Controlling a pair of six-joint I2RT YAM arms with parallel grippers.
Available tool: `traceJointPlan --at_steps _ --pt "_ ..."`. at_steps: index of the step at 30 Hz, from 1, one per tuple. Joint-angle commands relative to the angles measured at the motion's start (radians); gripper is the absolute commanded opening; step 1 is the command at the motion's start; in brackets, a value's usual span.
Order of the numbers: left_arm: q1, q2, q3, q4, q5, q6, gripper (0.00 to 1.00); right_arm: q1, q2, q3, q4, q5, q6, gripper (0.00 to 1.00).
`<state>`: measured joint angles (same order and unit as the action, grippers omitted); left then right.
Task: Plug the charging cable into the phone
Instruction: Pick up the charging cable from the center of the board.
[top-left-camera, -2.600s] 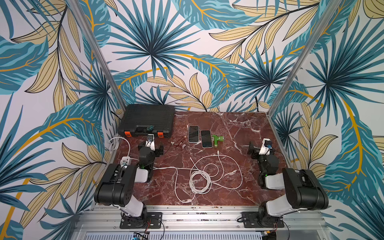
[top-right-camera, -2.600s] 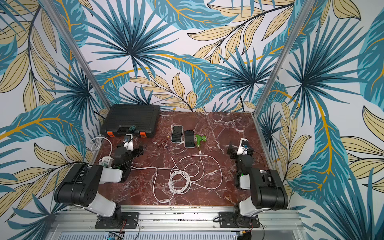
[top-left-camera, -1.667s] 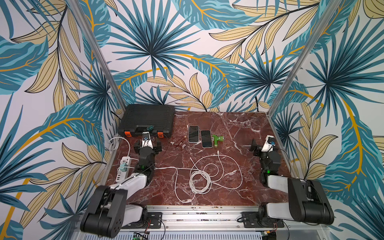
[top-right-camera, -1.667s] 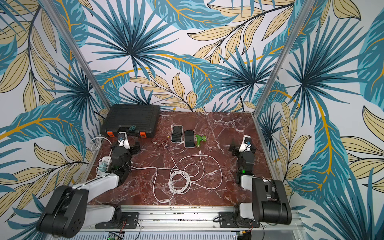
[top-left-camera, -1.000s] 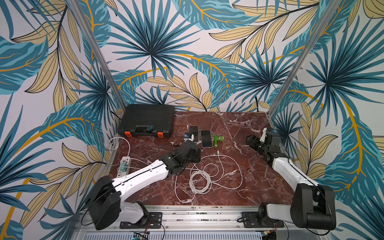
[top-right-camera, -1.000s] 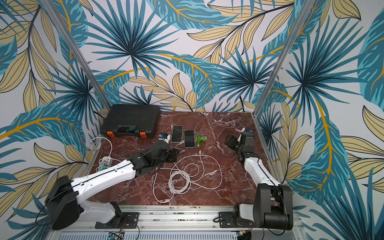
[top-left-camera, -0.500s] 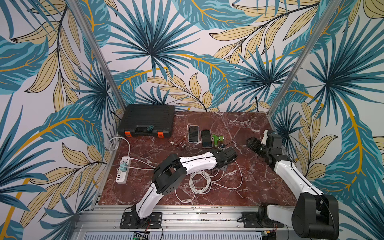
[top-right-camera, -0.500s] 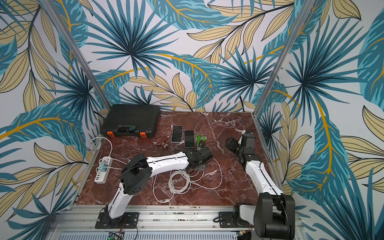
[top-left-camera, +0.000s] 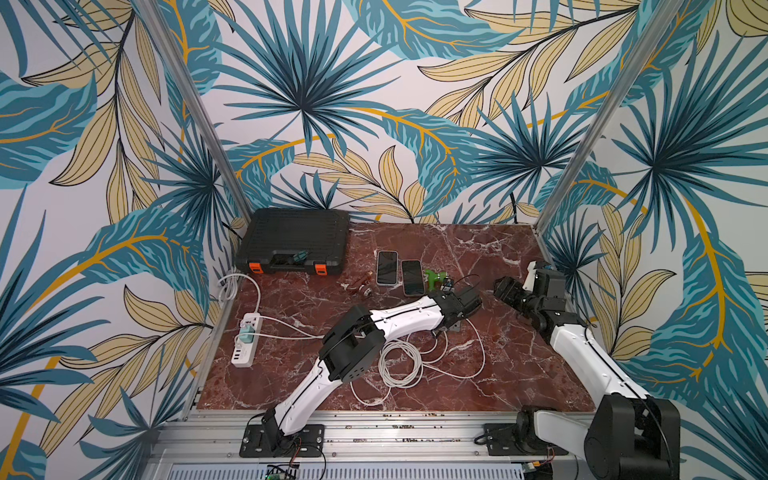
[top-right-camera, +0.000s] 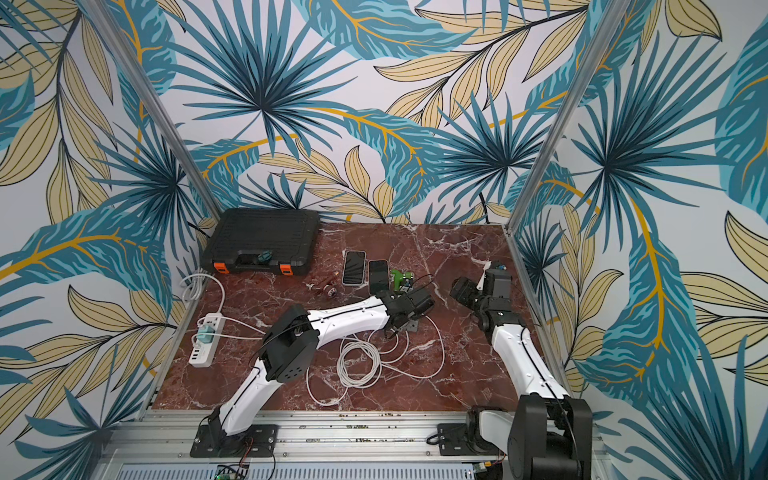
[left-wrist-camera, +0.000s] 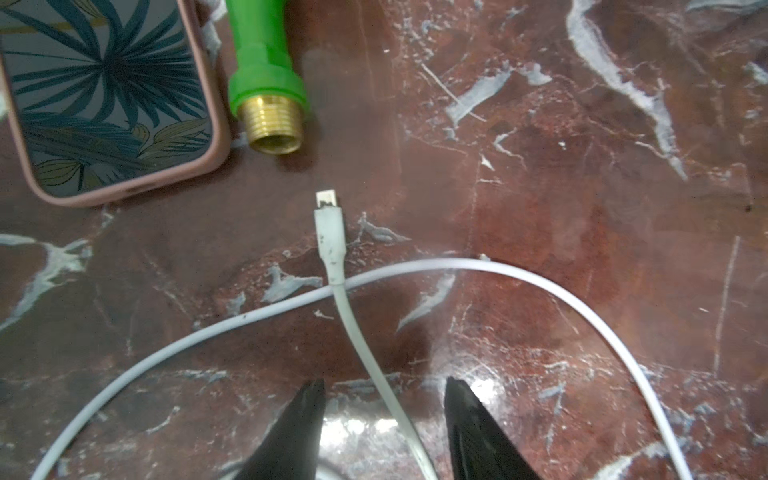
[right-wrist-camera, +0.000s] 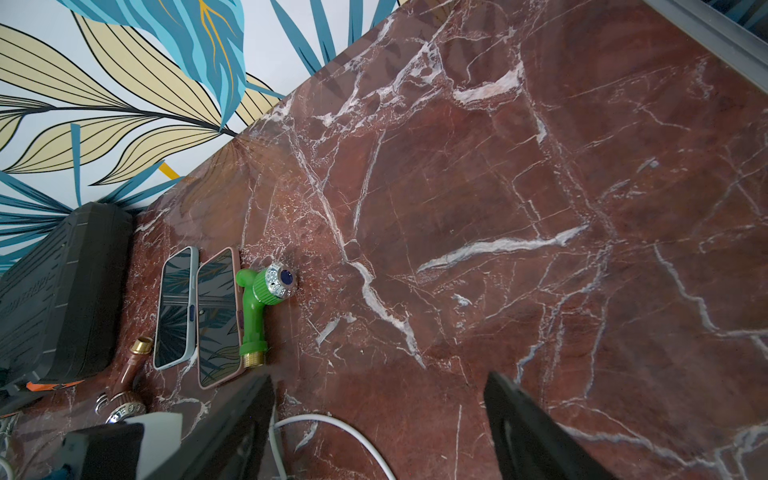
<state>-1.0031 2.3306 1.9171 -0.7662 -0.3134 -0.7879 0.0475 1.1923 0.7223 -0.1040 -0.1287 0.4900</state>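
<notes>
- Left tool (left-wrist-camera: 384, 388) part-open astride the charging cable (left-wrist-camera: 365, 345) behind its plug (left-wrist-camera: 328, 216), gripping nothing.
- Right tool (right-wrist-camera: 378, 382) wide open, empty.
- Next: pinch, steer plug into pink-cased phone (left-wrist-camera: 112, 95).

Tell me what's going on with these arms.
The left gripper hovers low over the white charging cable, jaws open either side of the cord behind its plug. The plug lies loose on the marble, short of the pink-cased phone. The right gripper hangs open and empty off to the side.

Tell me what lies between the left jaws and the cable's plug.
In the left wrist view, only the cable's own cord, crossed by another loop of it.
</notes>
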Motion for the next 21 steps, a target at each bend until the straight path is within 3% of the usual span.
traceJointPlan --at_steps 1,7,14,18,21 --pt "0.024 0.004 -0.017 -0.006 -0.048 -0.039 0.49 0.003 -0.005 -0.023 -0.008 -0.010 -0.011 0.86" --pt "0.028 0.120 0.096 -0.037 -0.004 -0.038 0.45 0.003 -0.007 -0.023 -0.003 -0.012 -0.008 0.86" --pt "0.018 0.151 0.109 -0.030 0.024 -0.050 0.43 0.003 -0.016 -0.029 -0.004 -0.016 -0.007 0.86" --pt "0.003 0.169 0.119 -0.054 0.000 -0.041 0.32 0.003 -0.013 -0.030 0.002 -0.021 -0.002 0.86" --pt "0.003 0.173 0.101 -0.064 -0.008 -0.041 0.18 0.003 -0.015 -0.031 0.004 -0.026 -0.001 0.86"
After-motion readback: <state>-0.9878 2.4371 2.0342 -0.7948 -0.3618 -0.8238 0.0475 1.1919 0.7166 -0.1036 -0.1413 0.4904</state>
